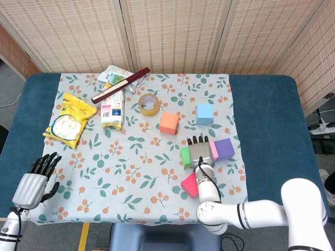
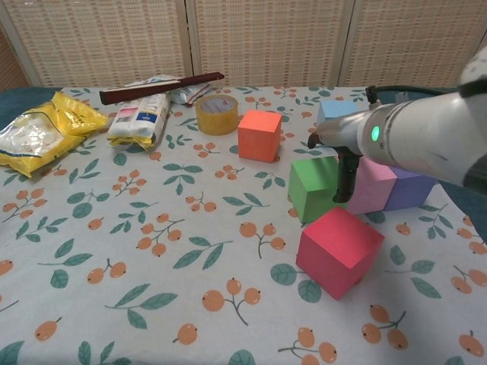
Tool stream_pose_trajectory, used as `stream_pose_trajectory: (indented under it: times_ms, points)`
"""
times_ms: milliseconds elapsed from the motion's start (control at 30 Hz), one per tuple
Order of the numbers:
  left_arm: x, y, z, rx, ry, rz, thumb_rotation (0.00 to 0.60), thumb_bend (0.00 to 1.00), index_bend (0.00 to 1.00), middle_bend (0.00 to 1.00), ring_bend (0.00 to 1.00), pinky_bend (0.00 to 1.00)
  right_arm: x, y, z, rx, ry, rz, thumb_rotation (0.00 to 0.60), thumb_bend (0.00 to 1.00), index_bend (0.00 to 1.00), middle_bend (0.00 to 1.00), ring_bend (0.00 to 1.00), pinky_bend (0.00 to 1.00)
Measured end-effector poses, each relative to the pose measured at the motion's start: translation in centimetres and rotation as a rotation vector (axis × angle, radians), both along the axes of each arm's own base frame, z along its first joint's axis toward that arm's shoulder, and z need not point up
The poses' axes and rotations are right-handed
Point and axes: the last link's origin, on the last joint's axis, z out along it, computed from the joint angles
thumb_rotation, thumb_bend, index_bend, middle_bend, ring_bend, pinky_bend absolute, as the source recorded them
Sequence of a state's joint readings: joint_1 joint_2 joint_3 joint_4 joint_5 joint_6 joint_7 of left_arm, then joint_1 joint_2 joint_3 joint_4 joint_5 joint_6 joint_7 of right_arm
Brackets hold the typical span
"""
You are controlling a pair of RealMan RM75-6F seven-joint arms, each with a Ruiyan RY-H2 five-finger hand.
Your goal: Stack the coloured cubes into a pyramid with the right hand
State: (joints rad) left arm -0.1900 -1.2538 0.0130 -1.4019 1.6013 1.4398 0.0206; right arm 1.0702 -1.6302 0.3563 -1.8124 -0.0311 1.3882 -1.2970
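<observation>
base row forming: green cube [image 1: 185, 156], pink cube [image 1: 212, 150] and purple cube [image 1: 224, 148] line up near the tablecloth's right edge. right hand [image 1: 198, 150] lies flat, fingers extended, over green/pink, holding nothing. red cube [image 1: 190, 184], orange cube [image 1: 169, 123], light blue cube [image 1: 204, 113] still loose; no upper tier yet. left hand [image 1: 35, 180] idles spread.

Both hands, right hand [image 1: 198, 150] and left hand [image 1: 35, 180], are showing silver backs, black fingers; white arm seemingly glowing green.
</observation>
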Motion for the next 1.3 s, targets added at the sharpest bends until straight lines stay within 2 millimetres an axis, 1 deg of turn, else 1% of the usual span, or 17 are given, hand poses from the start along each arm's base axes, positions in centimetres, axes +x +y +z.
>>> stream_pose_trajectory:
  times_ms: [167, 267, 400, 533, 633, 767, 900, 1200, 1267, 1300]
  points:
    - [0.0, 0.0, 0.0, 0.002, 0.001, 0.003, 0.600, 0.44, 0.00, 0.00, 0.00, 0.14, 0.0, 1.1, 1.7, 0.019, -0.051, 0.058, 0.600, 0.19, 0.00, 0.00, 0.00, 0.00]
    - [-0.1, 0.1, -0.1, 0.003, 0.002, 0.007, 0.600, 0.44, 0.00, 0.00, 0.00, 0.14, 0.2, 2.2, 3.0, 0.043, -0.110, 0.123, 0.600, 0.19, 0.00, 0.00, 0.00, 0.00]
    - [-0.1, 0.2, -0.3, 0.000, 0.007, 0.010, 0.600, 0.43, 0.00, 0.00, 0.00, 0.14, 0.2, 4.2, 5.1, 0.098, -0.156, 0.235, 0.600, 0.19, 0.00, 0.00, 0.00, 0.00]
    - [0.0, 0.1, -0.5, -0.003, 0.013, 0.009, 0.600, 0.44, 0.00, 0.00, 0.00, 0.14, -0.9, 6.4, 6.3, 0.179, -0.127, 0.299, 0.600, 0.19, 0.00, 0.00, 0.00, 0.00]
    - [0.0, 0.1, -0.5, -0.002, 0.015, 0.009, 0.600, 0.43, 0.00, 0.00, 0.00, 0.14, -1.8, 7.7, 6.2, 0.233, -0.092, 0.329, 0.600, 0.19, 0.00, 0.00, 0.00, 0.00]
    - [0.0, 0.1, -0.5, -0.001, 0.015, 0.008, 0.600, 0.43, 0.00, 0.00, 0.00, 0.14, -2.9, 8.7, 5.7, 0.274, -0.050, 0.365, 0.600, 0.19, 0.00, 0.00, 0.00, 0.00]
    - [0.0, 0.0, -0.5, -0.003, 0.017, 0.006, 0.600, 0.43, 0.00, 0.00, 0.00, 0.14, -3.9, 9.0, 4.7, 0.288, -0.027, 0.390, 0.600, 0.19, 0.00, 0.00, 0.00, 0.00]
    - [0.0, 0.0, -0.6, -0.003, 0.017, 0.008, 0.600, 0.44, 0.00, 0.00, 0.00, 0.14, -4.3, 9.1, 3.1, 0.277, 0.021, 0.465, 0.600, 0.19, 0.00, 0.00, 0.00, 0.00]
    - [0.0, 0.0, -0.6, -0.004, 0.016, 0.007, 0.600, 0.44, 0.00, 0.00, 0.00, 0.14, -4.4, 9.1, 2.8, 0.277, 0.034, 0.476, 0.600, 0.19, 0.03, 0.00, 0.00, 0.00]
    - [0.0, 0.0, -0.6, -0.003, 0.016, 0.007, 0.600, 0.44, 0.00, 0.00, 0.00, 0.14, -4.5, 9.2, 2.6, 0.278, 0.043, 0.480, 0.600, 0.19, 0.09, 0.00, 0.00, 0.00]
